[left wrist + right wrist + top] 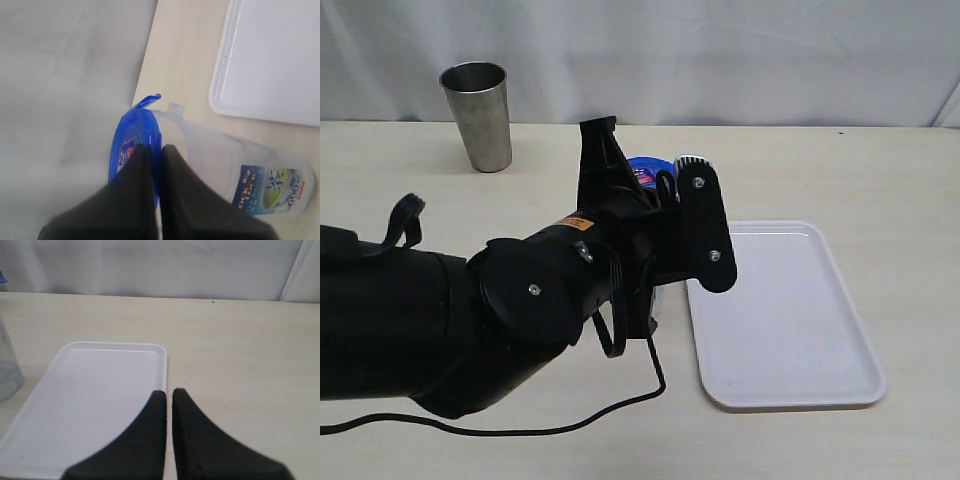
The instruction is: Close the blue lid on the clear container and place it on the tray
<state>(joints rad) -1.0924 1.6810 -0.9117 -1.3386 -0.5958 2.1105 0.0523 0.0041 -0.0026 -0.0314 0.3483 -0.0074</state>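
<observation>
The clear container (220, 160) stands upright on the table just left of the tray (790, 320), almost wholly hidden behind my left arm in the exterior view. The blue lid (131, 135) sits on its mouth, with one flap (148, 100) sticking up. My left gripper (156, 146) is shut on the lid's rim, one finger over the sticker side and one on the container side. The lid's top (645, 168) peeks out above the arm. My right gripper (169, 392) is shut and holds nothing, hovering in front of the tray.
A grey steel tumbler (478, 115) stands at the back left of the table. A white curtain hangs behind the table. A black cable (620, 400) trails from my left arm across the table's front. The container's side (7, 365) shows beside the tray.
</observation>
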